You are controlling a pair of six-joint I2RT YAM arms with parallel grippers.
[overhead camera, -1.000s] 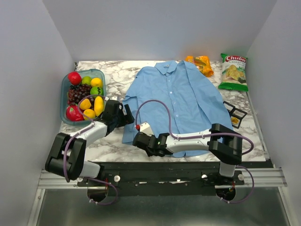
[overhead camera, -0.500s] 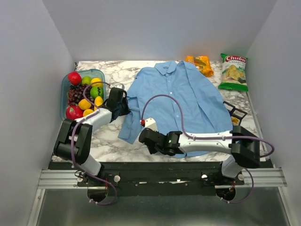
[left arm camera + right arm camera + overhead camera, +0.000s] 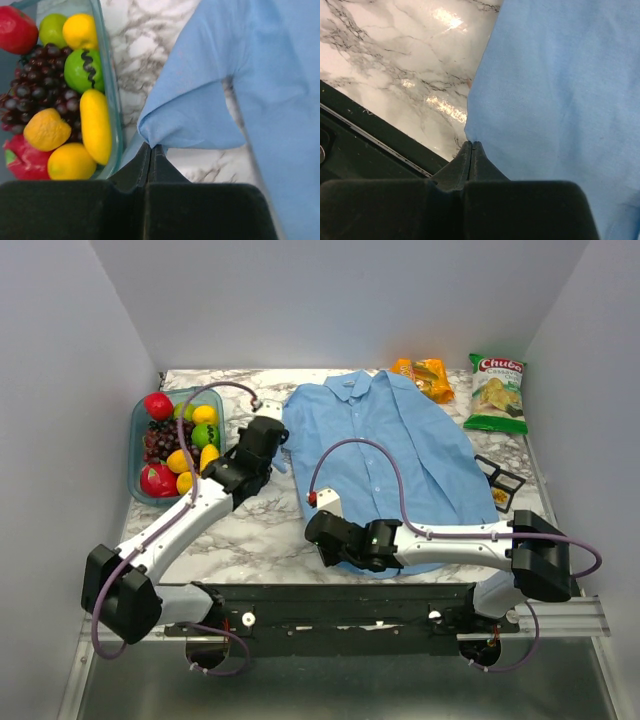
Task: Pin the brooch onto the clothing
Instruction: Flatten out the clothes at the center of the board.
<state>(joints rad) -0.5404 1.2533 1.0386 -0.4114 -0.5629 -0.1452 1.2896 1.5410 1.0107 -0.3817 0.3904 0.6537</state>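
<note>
Shirt [image 3: 400, 450] lies spread on table [image 3: 250, 530]. Left gripper [image 3: 151, 149] is pinched tight on sleeve [image 3: 190, 115], right gripper [image 3: 471, 146] likewise on hem [image 3: 485, 125]. Tug outward gently to flatten. Brooch not discernible.

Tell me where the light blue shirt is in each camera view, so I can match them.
Top external: the shirt lies at centre and right, collar at the far side.
Left wrist: it fills the right side, a fold reaching the shut left gripper.
Right wrist: it fills the right side, its edge at the shut right gripper.
Shared landmark: the marble tabletop, left of the shirt everywhere.
</note>
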